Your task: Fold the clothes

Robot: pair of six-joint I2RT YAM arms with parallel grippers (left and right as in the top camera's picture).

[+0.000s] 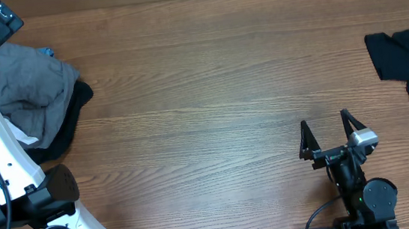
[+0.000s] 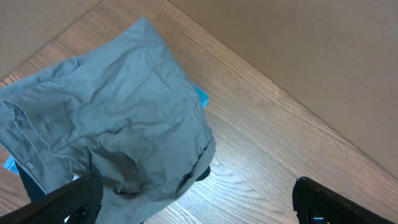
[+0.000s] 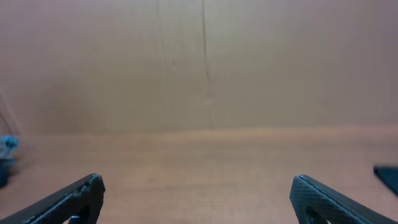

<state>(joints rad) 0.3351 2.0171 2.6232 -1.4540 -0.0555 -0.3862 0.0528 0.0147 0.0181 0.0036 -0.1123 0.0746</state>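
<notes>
Plainly, left hand [image 2: 196, 190] and right hand [image 1: 324, 122] gape wide; white label [image 1: 19, 132] on grey garment [image 1: 28, 82] unreadable.

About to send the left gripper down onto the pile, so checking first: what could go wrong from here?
1. The grey garment lies crumpled over a black one and a light-blue one; the open left gripper may well pinch several layers together.
2. They sit close to the back wall, so the gripper could bump it while lifting.
</notes>
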